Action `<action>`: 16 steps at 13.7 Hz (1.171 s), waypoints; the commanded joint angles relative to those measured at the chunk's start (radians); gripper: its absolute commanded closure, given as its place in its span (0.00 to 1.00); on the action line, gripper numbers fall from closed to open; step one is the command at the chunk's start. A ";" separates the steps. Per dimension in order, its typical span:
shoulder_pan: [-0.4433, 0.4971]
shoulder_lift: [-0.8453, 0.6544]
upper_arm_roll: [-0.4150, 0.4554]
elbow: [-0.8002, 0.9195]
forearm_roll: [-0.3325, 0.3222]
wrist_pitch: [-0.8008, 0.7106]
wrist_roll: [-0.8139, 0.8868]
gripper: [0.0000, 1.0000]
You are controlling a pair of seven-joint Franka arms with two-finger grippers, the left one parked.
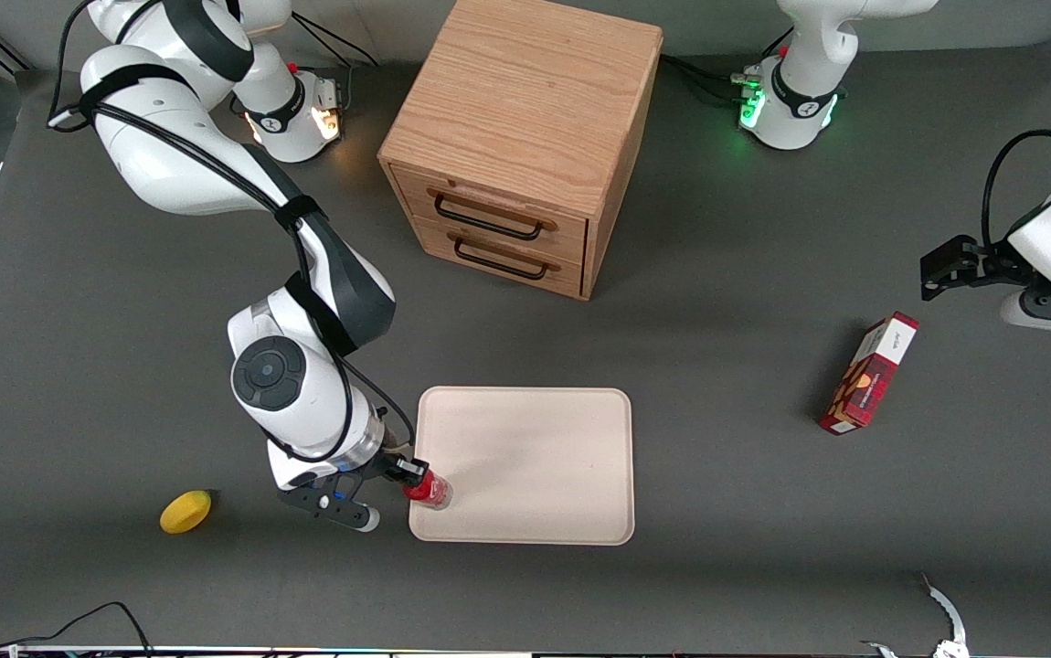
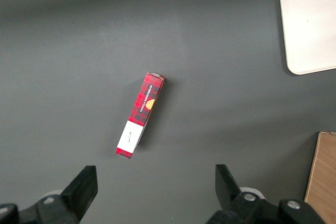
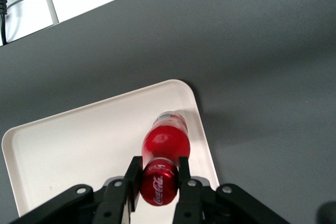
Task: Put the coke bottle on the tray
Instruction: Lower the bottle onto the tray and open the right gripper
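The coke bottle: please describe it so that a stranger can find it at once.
Find the large flat cream tray. At its corner nearest the yellow fruit, the gripper has its fingers shut on the red coke bottle. The red plaid box lies toward the parked arm's end.

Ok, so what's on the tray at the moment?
Only the coke bottle, near one corner of the tray, with the gripper and its jaws closed on the cap. Whether its base touches the tray surface can't be seen; the bottle covers that spot.
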 commanded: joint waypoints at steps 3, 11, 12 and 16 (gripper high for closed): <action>0.011 0.029 0.008 0.029 -0.035 -0.005 0.037 1.00; 0.012 0.041 0.010 0.027 -0.046 -0.005 0.037 0.00; 0.011 0.040 0.011 0.027 -0.046 -0.008 0.037 0.00; 0.011 -0.015 0.014 0.027 -0.043 -0.046 0.032 0.00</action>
